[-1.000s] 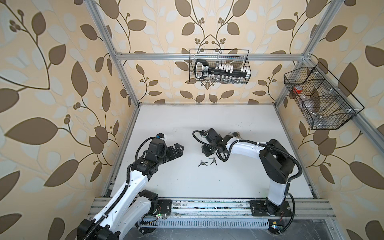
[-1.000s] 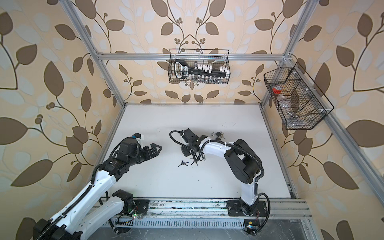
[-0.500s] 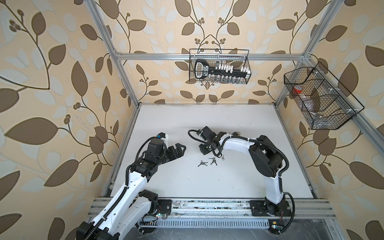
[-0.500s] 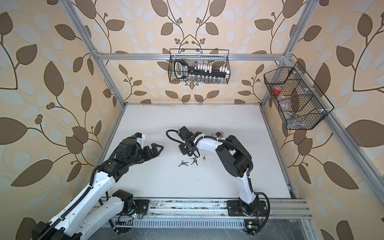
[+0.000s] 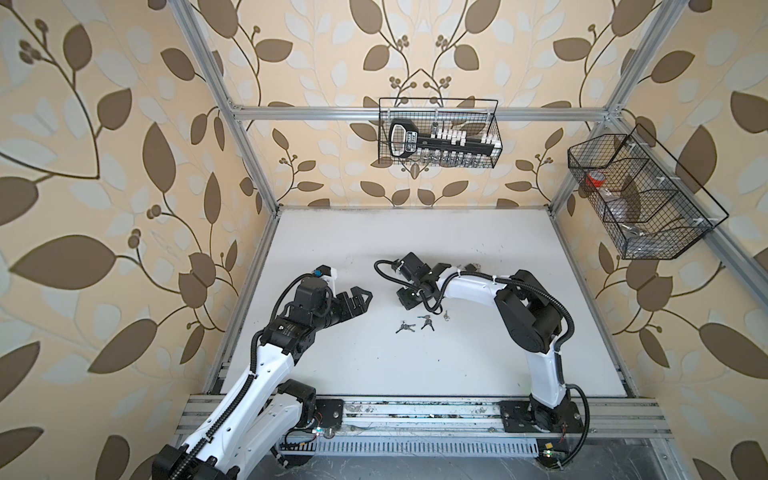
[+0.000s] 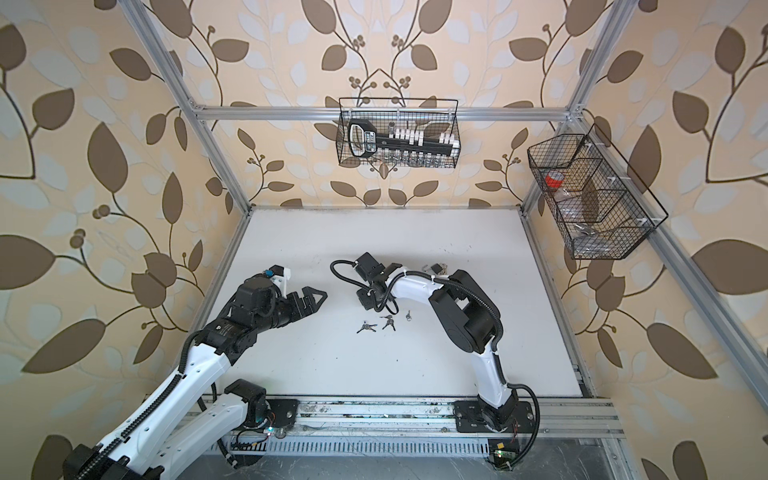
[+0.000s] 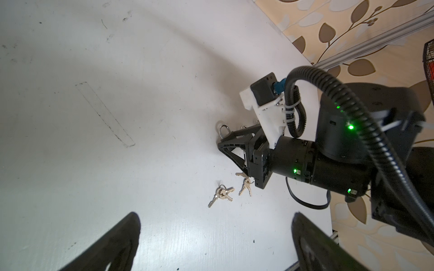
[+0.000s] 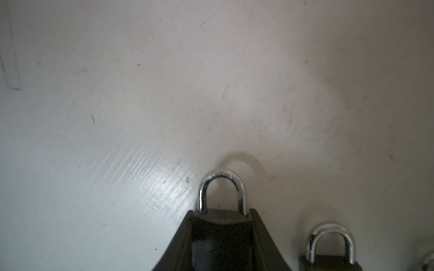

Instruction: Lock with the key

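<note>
A small dark padlock with a silver shackle (image 8: 221, 175) sits between the fingers of my right gripper (image 8: 222, 212), which is shut on its body. In both top views that gripper (image 5: 406, 300) (image 6: 365, 300) is low over the middle of the white table. Bunches of small silver keys (image 5: 405, 328) (image 6: 365, 328) lie just in front of it, and also show in the left wrist view as keys (image 7: 222, 193). My left gripper (image 5: 357, 301) (image 7: 216, 234) hangs open and empty to the left of the keys, pointing at them.
A second padlock (image 8: 328, 246) lies beside the held one. Another padlock (image 6: 434, 268) shows behind the right forearm. One loose key (image 5: 446, 316) lies by the right arm's cable. Wire baskets (image 5: 438, 133) (image 5: 640, 199) hang on the back and right walls.
My right arm has swung a little to the left with the padlock in its grip. The left gripper has hardly moved. The keys have not moved.
</note>
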Controlling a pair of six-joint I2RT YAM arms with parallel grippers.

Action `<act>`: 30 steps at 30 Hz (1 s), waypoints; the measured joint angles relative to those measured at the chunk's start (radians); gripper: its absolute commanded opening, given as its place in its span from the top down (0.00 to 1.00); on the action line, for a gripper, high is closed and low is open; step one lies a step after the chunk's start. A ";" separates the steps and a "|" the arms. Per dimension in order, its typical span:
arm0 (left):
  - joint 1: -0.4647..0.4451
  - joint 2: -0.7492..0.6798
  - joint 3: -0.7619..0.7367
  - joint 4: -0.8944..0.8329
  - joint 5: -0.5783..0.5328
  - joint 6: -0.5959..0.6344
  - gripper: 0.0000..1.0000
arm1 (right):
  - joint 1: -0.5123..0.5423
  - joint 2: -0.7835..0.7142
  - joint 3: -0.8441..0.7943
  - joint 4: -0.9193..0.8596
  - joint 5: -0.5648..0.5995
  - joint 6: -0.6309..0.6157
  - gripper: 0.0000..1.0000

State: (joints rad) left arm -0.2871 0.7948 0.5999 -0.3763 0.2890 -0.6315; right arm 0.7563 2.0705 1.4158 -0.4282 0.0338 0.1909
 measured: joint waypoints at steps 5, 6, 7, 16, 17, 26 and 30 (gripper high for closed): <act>0.000 -0.012 0.000 -0.001 0.000 0.000 0.01 | 0.000 0.000 0.000 0.000 0.000 -0.001 0.59; 0.000 -0.015 0.000 -0.001 0.000 0.000 0.01 | 0.000 0.000 0.000 0.001 0.000 0.000 0.55; 0.000 -0.018 0.000 -0.001 0.000 0.000 0.01 | 0.000 0.000 0.000 0.002 -0.001 -0.002 0.52; 0.000 -0.067 0.000 0.005 0.023 0.006 0.01 | -0.002 -0.019 -0.006 0.013 -0.008 -0.023 0.41; 0.000 -0.066 0.001 0.006 0.028 0.009 0.01 | -0.002 -0.034 -0.011 0.018 -0.010 -0.026 0.40; -0.028 0.040 0.008 0.099 0.130 0.034 0.01 | -0.014 -0.424 -0.259 0.208 0.042 -0.029 0.39; -0.145 0.113 0.009 0.149 0.117 0.048 0.01 | -0.077 -0.502 -0.378 0.237 0.048 0.002 0.42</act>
State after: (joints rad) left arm -0.4324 0.9077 0.6086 -0.2276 0.4057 -0.5831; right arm 0.6792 1.5688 1.0378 -0.1913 0.0822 0.1925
